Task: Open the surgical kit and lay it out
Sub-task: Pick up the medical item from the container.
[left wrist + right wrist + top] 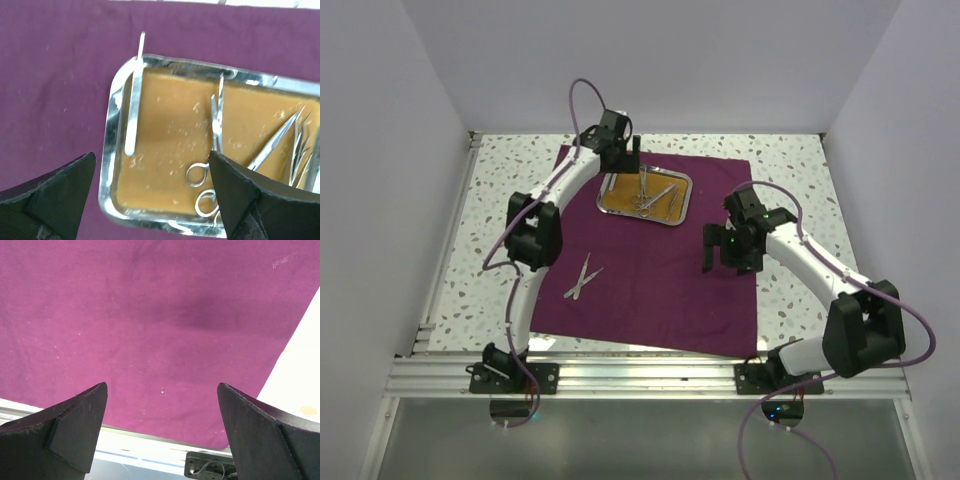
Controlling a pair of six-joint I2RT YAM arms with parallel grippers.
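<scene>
Roughly midway, by the look of things. Unwrapping done: maroon cloth [660,290] spread flat on the speckled worktop [790,165], with no fold left over the contents. Laying-out barely begun: only two crossed silver instruments [582,278] out on the cloth, toward its left side and well apart from the steel tray [686,205].

Still to unload, judging by the left wrist view:
- a slim flat silver tool [134,100], tip poking out over the tray's rim
- ring-handled scissors [214,135] down the middle
- fine pointed tweezers [295,142] bunched against the right wall

Cannot tell how many pieces make up that right-hand bunch.

Tray sitting at the far middle of the cloth. Rectangular with rounded corners, a bright rim, and an amber-brown floor flecked with pale specks. Instruments thin and shiny, lying nearly flat on that floor, so probably awkward to pinch and apt to slip. Cloth smooth, deep purple-red, its near edge close to the worktop's front rail.

Left claw [623,165] hovering over the far-left part of the tray, jaws wide apart, nothing between them. Right claw [725,262] hanging above bare cloth near its right edge, jaws likewise spread and empty.
</scene>
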